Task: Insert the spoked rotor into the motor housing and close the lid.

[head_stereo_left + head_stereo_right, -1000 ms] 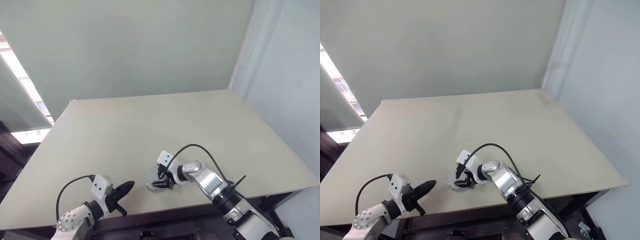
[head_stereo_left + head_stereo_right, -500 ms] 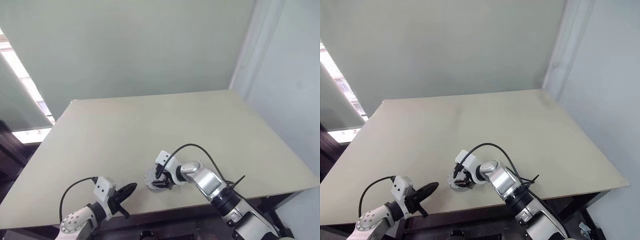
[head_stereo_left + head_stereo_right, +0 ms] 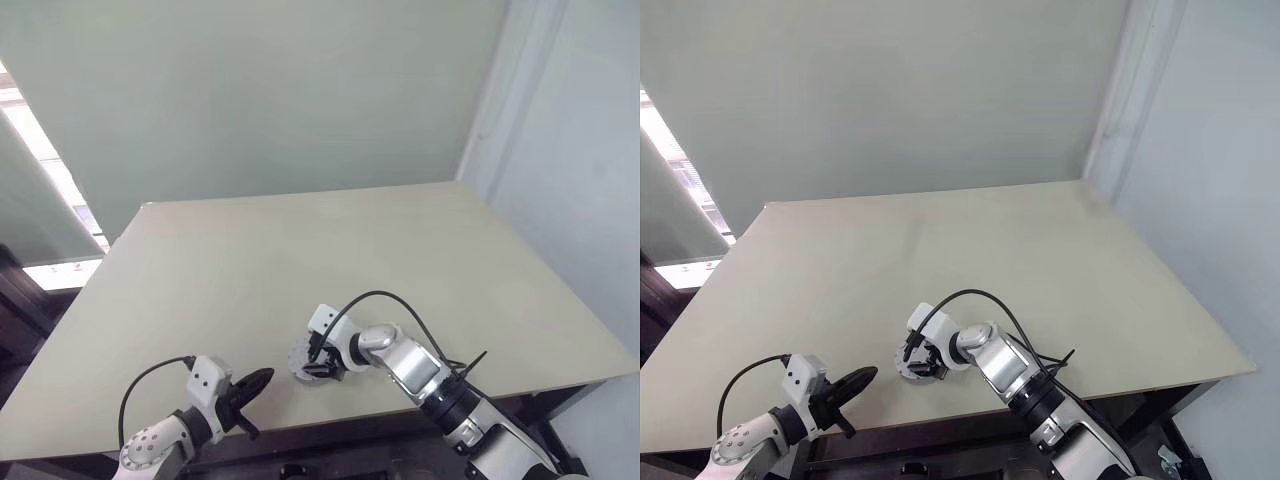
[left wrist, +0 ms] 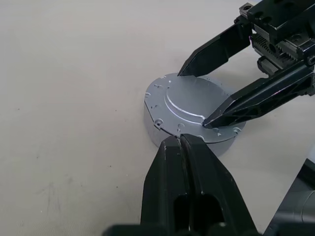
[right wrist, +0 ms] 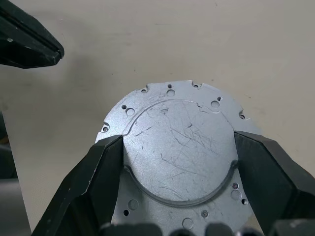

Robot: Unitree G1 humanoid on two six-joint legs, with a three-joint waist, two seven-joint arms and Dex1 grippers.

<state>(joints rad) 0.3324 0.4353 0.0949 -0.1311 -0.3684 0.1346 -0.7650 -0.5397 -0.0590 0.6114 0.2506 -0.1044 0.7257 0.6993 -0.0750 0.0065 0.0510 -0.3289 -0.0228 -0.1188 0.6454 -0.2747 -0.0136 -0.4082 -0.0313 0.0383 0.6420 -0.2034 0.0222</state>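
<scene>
Hovering near the front edge of the bench (image 3: 300,240), the left tool (image 3: 262,379) has its two fingers pressed together and holds nothing. At its 3 o'clock the lid (image 4: 189,113) lies flat on the motor housing. The right tool (image 5: 179,172) has its fingers spread, touching the lid's raised round middle on two sides.

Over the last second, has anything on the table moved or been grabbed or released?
Nothing has visibly changed. The right gripper keeps its jaws closed on the raised centre of the lid, which lies flat on the motor housing. The left gripper stays beside it, jaws shut and holding nothing.
</scene>
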